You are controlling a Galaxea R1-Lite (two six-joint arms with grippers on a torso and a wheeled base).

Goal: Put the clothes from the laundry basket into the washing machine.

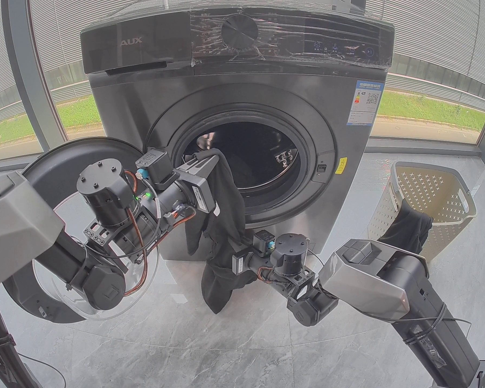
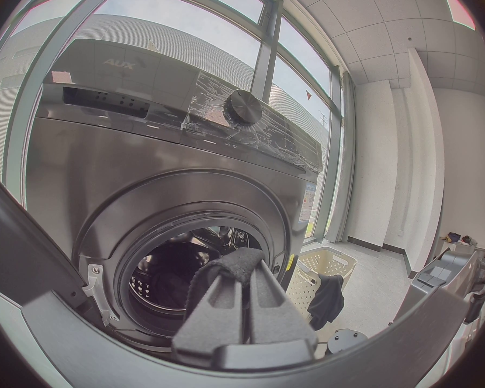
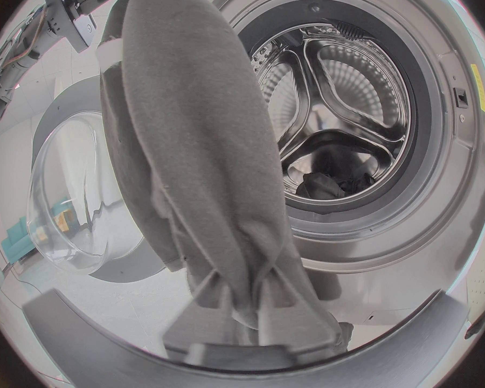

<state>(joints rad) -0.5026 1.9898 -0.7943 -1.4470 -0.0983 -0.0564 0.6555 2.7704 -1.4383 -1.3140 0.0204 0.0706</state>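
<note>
left gripper (image 1: 212,161): clamped on top fold of soft dark garment (image 1: 225,216), at round door rim of steel-grey washing machine (image 1: 307,114) | right gripper (image 1: 236,261): pinching its hanging lower part | perforated plastic laundry basket (image 1: 442,189): dark cloth (image 1: 409,227) draped over rim

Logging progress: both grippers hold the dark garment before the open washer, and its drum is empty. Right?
No: the drum is not empty; the right wrist view shows dark clothing in it. Left gripper and right gripper do hold the dark garment before the open washer.
</note>
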